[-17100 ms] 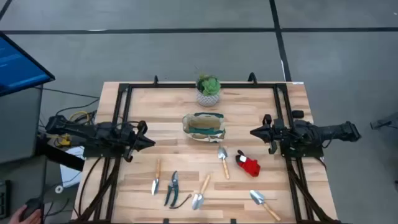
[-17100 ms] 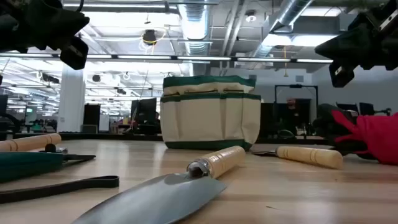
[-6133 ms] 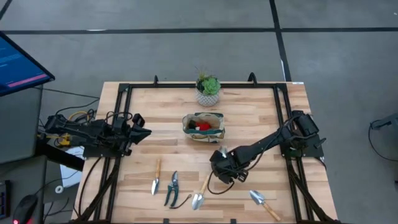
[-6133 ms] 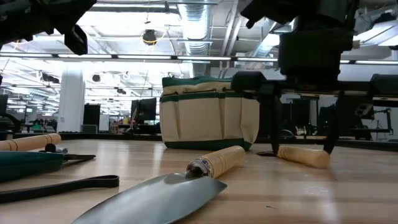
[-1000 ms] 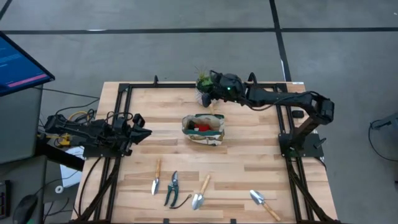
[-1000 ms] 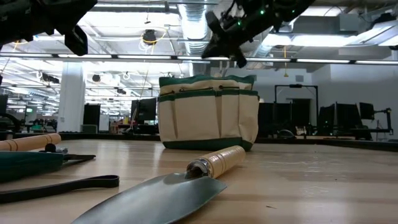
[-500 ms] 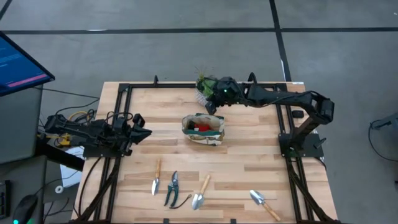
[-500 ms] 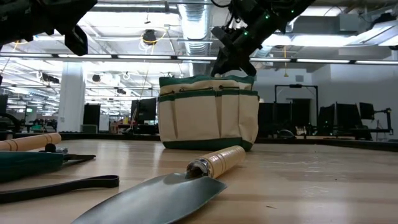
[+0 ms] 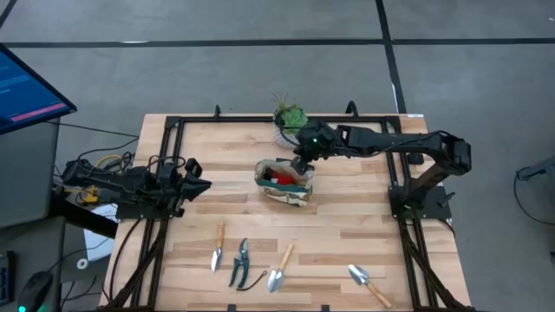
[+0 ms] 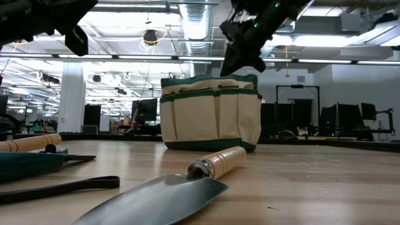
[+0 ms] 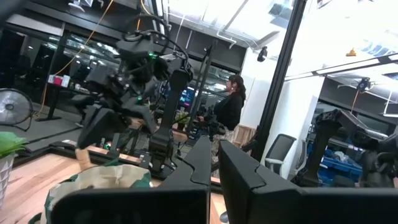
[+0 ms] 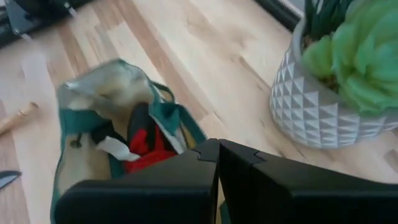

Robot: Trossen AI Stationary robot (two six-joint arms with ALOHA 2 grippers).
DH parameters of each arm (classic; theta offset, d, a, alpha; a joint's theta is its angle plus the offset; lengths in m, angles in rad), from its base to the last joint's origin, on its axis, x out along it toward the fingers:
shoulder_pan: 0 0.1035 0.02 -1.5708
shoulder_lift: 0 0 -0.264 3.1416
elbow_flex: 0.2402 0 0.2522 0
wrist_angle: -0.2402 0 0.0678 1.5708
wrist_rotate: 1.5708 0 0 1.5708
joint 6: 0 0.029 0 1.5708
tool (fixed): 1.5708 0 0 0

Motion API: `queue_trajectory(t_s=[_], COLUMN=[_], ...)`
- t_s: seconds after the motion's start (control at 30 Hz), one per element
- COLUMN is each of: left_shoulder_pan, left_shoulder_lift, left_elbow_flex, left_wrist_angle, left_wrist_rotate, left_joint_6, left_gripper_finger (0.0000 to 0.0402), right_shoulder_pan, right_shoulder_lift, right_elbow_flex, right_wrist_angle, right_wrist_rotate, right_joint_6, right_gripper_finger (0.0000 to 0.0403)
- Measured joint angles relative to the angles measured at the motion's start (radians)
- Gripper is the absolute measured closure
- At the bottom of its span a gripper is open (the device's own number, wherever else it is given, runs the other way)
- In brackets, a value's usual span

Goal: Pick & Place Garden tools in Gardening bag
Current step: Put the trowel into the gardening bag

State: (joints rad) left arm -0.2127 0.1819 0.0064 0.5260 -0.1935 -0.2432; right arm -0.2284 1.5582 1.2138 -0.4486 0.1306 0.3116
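Right gripper (image 9: 302, 161) is stretched out over the table's middle, hanging just above the 1 o'clock rim of the gardening bag (image 9: 284, 185), between the bag and the potted plant (image 9: 290, 117). Its wrist view shows the two dark fingers (image 12: 242, 162) pressed together with no gap and nothing between them, so clamped empty. The low view has the same gripper (image 10: 240, 47) above the bag's (image 10: 211, 112) top edge, not touching the fabric as far as can be told.

The bag sits at table centre, mouth up, slightly slumped. A red item (image 9: 279, 177) lies inside it, also seen from the right wrist (image 12: 146, 144) next to a dark piece and a pale scrap. Cannot tell what else is in there.

Tools on the wooden table (image 9: 364, 208), all at the 6 o'clock edge:
- small wooden-handled tool (image 9: 218, 245), around 7 o'clock from the bag
- pruning shears (image 9: 240, 263) just beside it, with a dark strap trailing off
- trowel (image 9: 279, 269) at 6 o'clock, blade toward the edge, close up in the low view (image 10: 181, 187)
- second trowel (image 9: 366, 283) at 5 o'clock, well apart from the rest

Left gripper (image 9: 198, 184) is parked at the table's 9 o'clock side, raised off the surface. Its wrist view shows the fingers (image 11: 239, 177) shut against each other, holding nothing. A person (image 11: 230, 112) stands in the room beyond, far from the table.
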Motion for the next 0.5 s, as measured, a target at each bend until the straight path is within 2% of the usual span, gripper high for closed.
queue_trajectory(t_s=[0.2, 0.5], left_shoulder_pan=[0.0, 0.0], left_shoulder_lift=[0.012, 0.019], left_elbow_flex=[0.0, 0.0], left_wrist_angle=[-0.003, 0.0], left_wrist_rotate=[0.001, 0.0], left_joint_6=[0.0, 0.0], left_gripper_finger=[0.04, 0.04], right_shoulder_pan=[0.023, 0.062], right_shoulder_lift=[-0.043, -0.033], right_elbow_flex=[0.001, 0.001], right_wrist_angle=[-0.096, -0.187], right_wrist_rotate=[0.027, 0.04], right_joint_6=[-0.012, -0.034], right_gripper_finger=[0.0403, 0.0403])
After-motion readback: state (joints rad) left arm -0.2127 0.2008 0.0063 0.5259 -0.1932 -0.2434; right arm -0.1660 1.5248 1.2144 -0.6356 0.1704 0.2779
